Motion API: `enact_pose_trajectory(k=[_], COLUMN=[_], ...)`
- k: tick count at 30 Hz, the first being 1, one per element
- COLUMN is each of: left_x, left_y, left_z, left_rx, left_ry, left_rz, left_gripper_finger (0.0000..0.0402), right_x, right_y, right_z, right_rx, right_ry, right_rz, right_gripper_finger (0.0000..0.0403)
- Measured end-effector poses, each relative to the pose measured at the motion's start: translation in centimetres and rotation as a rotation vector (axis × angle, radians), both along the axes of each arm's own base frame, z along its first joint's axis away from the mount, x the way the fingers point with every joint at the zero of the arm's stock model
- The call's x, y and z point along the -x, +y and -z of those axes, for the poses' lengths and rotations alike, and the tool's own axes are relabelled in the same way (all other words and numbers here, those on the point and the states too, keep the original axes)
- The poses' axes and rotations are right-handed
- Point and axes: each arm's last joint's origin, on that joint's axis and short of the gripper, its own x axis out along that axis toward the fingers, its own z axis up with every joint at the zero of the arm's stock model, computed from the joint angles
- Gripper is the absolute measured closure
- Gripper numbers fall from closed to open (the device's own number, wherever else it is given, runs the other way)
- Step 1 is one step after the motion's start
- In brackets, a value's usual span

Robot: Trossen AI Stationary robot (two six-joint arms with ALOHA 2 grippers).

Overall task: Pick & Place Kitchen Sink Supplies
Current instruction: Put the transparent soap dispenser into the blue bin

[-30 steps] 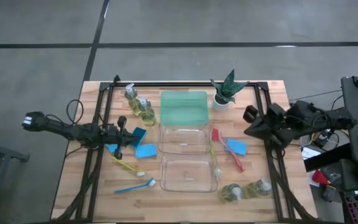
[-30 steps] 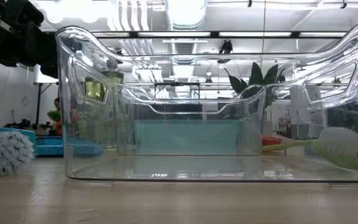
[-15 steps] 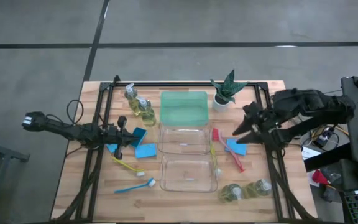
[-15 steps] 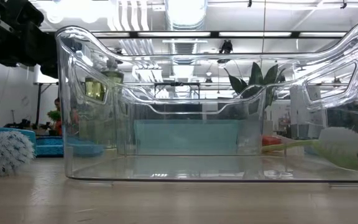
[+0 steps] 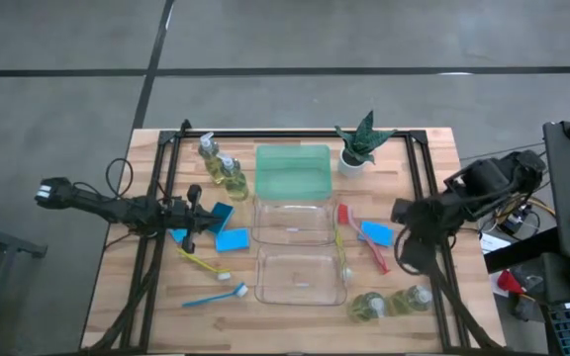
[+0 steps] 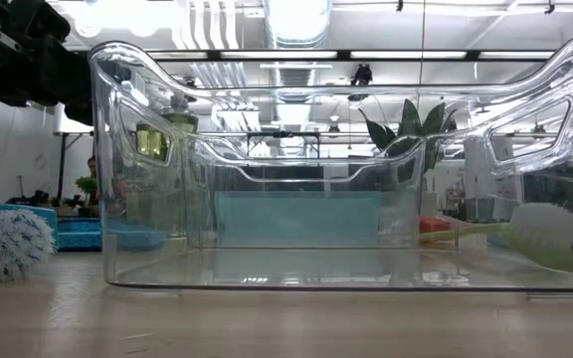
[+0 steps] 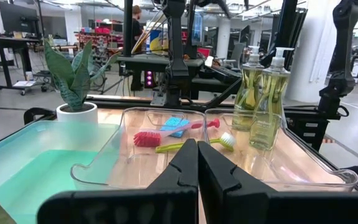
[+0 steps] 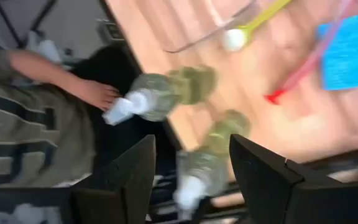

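My right gripper (image 5: 402,237) hangs with jaws apart over the two soap bottles (image 8: 166,93), ready to grab one. My left gripper (image 7: 197,163) rests, jaws together.

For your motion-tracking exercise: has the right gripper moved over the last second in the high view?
Yes. The right gripper has swung from level with the potted plant toward the table's near edge, closer to the two pump bottles, its jaws open.

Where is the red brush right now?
In the high view, the red brush lies on the table's right half, between the clear bins and a blue sponge it partly overlaps.
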Motion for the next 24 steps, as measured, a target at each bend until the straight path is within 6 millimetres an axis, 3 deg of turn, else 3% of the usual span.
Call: enact_pose_trajectory(k=[12,20,24], left_x=[0.0,0.0,0.0], left_y=[0.0,0.0,0.0], left_z=[0.2,0.2,0.3], left_rx=[-0.005,-0.006,-0.007], left_ry=[0.021,0.024,0.027], left_rz=[0.0,0.0,0.0], left_gripper_finger=[0.0401,0.0401,0.0401], right_x=[1.1,0.5,0.1], right_y=[4.5,7.7,8.4], right_z=[1.9,3.9,4.5], right_rx=[0.023,0.088,0.107], right_ry=[0.213,0.289,0.309], right_rz=[0.083,0.031,0.024], right_gripper_finger=[0.0209,0.0223,0.0222])
